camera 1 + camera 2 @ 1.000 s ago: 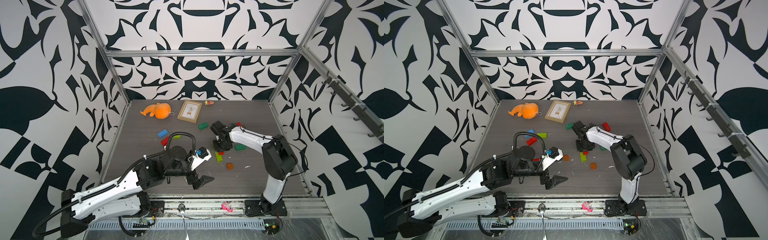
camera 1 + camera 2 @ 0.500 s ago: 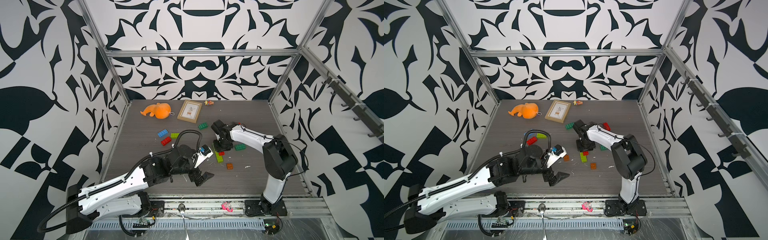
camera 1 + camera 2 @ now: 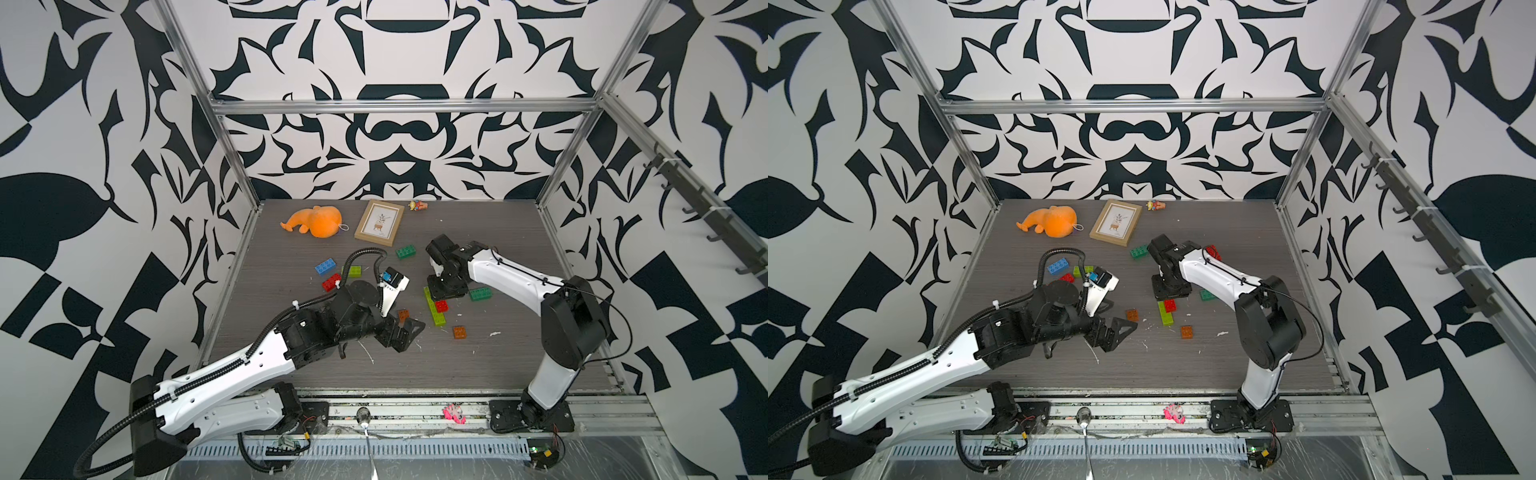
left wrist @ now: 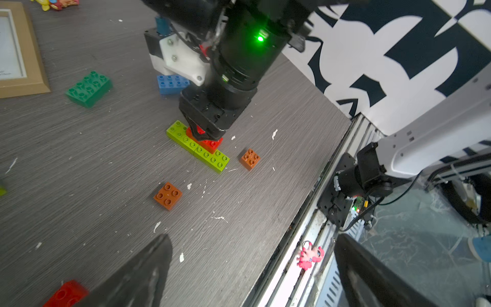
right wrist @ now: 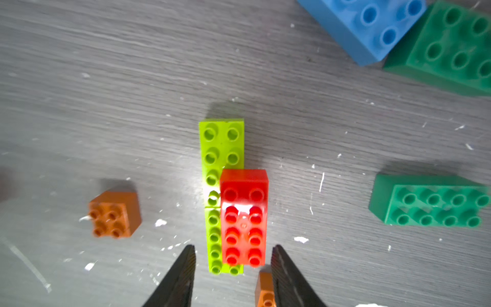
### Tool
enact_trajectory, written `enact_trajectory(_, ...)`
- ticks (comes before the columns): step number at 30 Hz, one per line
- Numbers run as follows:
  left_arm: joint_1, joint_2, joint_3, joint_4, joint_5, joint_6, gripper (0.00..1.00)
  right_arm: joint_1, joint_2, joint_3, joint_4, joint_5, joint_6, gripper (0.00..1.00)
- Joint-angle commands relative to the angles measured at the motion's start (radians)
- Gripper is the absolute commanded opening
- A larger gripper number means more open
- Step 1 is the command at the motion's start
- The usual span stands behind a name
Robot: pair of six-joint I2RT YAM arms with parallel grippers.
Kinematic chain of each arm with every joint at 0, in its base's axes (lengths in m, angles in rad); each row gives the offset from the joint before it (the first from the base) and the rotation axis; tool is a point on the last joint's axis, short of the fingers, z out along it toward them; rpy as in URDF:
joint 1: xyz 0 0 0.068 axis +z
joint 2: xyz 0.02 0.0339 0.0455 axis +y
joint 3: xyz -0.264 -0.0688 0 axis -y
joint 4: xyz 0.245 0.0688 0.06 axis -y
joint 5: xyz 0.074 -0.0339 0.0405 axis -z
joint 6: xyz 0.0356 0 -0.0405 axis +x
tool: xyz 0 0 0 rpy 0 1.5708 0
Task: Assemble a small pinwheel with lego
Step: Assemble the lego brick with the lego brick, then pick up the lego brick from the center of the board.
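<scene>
**A:** Counter (image 3: 478,365), full field. What are the largest items on it?

**B:** Two arms. The left pincer (image 3: 405,334) hangs over the front of the counter, jaws wide, holding nothing. The right pincer (image 5: 233,248) points down at mid-counter, jaws partly apart, straddling one end of the red brick (image 5: 243,226). A gap shows between one finger (image 5: 183,268) and the bricks, so this reads as no clamp.

**A:** And the build itself?

**B:** A lime strip (image 5: 221,148): two lime bricks laid end to end, flat on the counter. The red brick sits on top, lengthwise, across the seam. It is shifted sideways, so one row of lime studs is bare.

**A:** Loose full-size bricks?

**B:** A green brick (image 3: 480,294) lies near the right pincer, and a far green brick (image 3: 406,251) lies toward the back. A blue brick (image 3: 325,266), a spare lime brick (image 3: 355,272) and a spare red brick (image 3: 331,284) are grouped behind the left arm. None touches the build.

**A:** Smallest parts?

**B:** One brown square (image 3: 459,331) in front of the strip, a second brown square (image 3: 403,314) near the left pincer. Both lie loose.

**A:** Progress?

**B:** Early, by judgement. One straight bar with a single joining brick is done. Left to do: crossing blades, probably from the green and blue bricks, and likely a square as hub.
</scene>
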Motion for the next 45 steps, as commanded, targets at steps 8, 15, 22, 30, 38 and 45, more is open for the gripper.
enact_trajectory(8,0.227,-0.046,-0.203,-0.009,-0.019,-0.162,1.0,-0.008,-0.302,-0.209,0.145,-0.085,0.005,0.68)
enact_trajectory(15,0.353,0.055,-0.258,0.084,0.049,-0.168,1.0,-0.01,-0.504,-0.404,0.239,-0.105,0.007,0.82)
enact_trajectory(22,0.463,0.107,-0.286,0.117,-0.035,-0.125,1.0,-0.025,-0.651,-0.599,0.457,-0.101,0.025,0.93)
enact_trajectory(30,0.545,0.383,-0.101,0.113,-0.009,-0.169,1.0,-0.03,-0.696,-0.706,0.599,-0.109,0.036,0.95)
enact_trajectory(38,0.53,0.609,-0.004,0.202,-0.096,-0.39,1.0,-0.03,-0.834,-0.817,0.634,-0.004,0.073,0.95)
enact_trajectory(45,0.513,0.746,0.105,0.184,-0.211,-0.44,1.0,-0.028,-0.961,-0.858,0.621,0.057,0.07,0.96)
